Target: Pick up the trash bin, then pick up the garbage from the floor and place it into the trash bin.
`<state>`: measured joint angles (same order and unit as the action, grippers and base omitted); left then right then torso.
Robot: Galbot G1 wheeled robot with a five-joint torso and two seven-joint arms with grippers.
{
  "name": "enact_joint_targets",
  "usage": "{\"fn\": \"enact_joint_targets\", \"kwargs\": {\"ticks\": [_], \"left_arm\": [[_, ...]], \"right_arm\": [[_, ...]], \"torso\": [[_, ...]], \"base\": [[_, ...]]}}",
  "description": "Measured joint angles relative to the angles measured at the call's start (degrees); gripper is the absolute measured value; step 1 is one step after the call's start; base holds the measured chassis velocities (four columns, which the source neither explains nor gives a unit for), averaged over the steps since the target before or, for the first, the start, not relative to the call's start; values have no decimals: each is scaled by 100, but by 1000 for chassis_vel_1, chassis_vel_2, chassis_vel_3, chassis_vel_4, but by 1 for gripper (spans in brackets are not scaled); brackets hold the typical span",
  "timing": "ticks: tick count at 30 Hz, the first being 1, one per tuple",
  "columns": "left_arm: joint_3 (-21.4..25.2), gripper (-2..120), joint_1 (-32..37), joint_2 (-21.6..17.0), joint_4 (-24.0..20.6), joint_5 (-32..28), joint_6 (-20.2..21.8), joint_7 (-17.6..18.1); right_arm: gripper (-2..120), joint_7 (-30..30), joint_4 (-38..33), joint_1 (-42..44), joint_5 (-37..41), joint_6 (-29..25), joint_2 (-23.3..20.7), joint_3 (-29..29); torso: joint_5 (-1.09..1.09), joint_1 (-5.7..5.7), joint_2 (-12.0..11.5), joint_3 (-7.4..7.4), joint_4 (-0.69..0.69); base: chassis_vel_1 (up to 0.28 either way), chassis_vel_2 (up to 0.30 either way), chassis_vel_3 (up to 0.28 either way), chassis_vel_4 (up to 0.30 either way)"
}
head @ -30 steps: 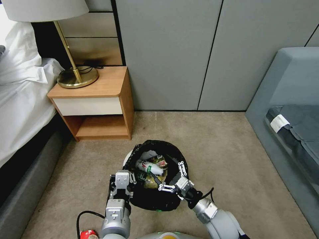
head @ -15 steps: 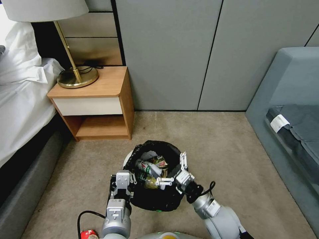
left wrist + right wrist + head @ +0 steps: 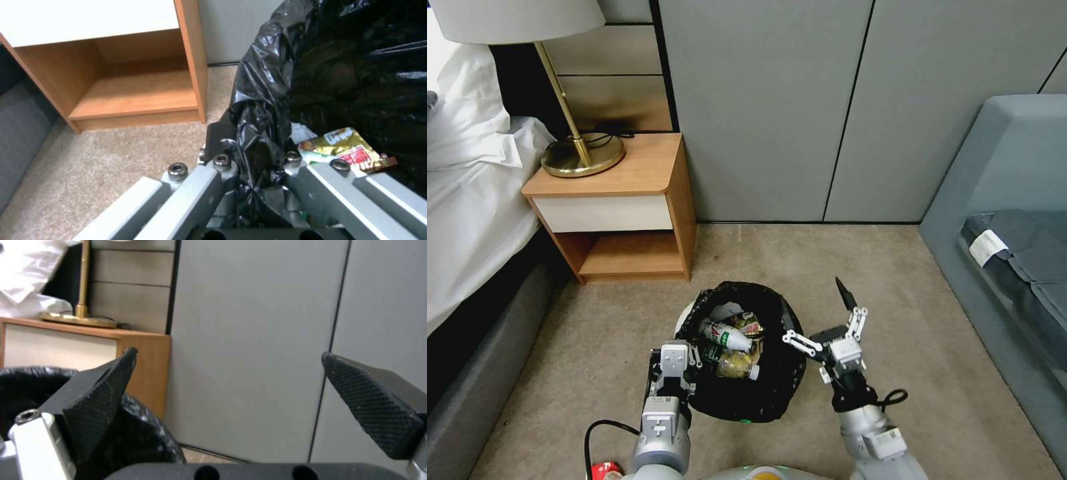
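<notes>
Carpeted bedroom floor [image 3: 894,280], bare of litter between nightstand [image 3: 627,193] and sofa. Trash bin [image 3: 740,400] held at left rim by left gripper [image 3: 675,363], pinching black liner [image 3: 258,133]. Garbage [image 3: 730,337] inside. Right gripper [image 3: 827,320] just beside bin, empty, spread wide. Advisable: keep bin level, hold rim pinch firm. Left wrist view confirms liner clamped; head view leaves that unclear.

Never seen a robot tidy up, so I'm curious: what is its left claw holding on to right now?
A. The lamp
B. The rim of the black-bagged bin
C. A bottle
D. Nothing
B: the left claw is clamped on the bagged rim of the bin.
</notes>
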<state>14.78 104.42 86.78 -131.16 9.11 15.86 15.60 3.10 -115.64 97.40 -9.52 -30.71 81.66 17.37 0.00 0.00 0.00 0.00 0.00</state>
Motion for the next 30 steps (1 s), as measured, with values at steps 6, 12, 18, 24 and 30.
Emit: {"fn": "enact_joint_targets", "kwargs": {"ticks": [6, 12, 18, 24, 30], "left_arm": [[21, 2, 4, -15, -37, -59, -3, 0], [23, 2, 8, -17, -69, -79, -5, -3], [42, 2, 13, -18, -80, -80, -5, -5], [45, 2, 10, -10, -80, -75, -5, -6], [43, 2, 13, -1, -80, -63, -1, -6]], "right_arm": [[100, -1, 19, -16, 42, -10, 4, 70], [100, -32, 34, -123, 83, 29, 9, 89], [100, -67, -2, -269, 272, 75, -6, 271], [100, -101, -29, -291, 378, 71, -29, 407], [100, -120, -5, -296, 416, 47, -26, 433]], "torso": [[0, 0, 0, 0, 0], [0, 0, 0, 0, 0], [0, 0, 0, 0, 0], [0, 0, 0, 0, 0], [0, 0, 0, 0, 0]], "base": [[0, 0, 0, 0], [0, 0, 0, 0], [0, 0, 0, 0], [32, 21, 26, 22], [71, 64, 65, 69]]}}
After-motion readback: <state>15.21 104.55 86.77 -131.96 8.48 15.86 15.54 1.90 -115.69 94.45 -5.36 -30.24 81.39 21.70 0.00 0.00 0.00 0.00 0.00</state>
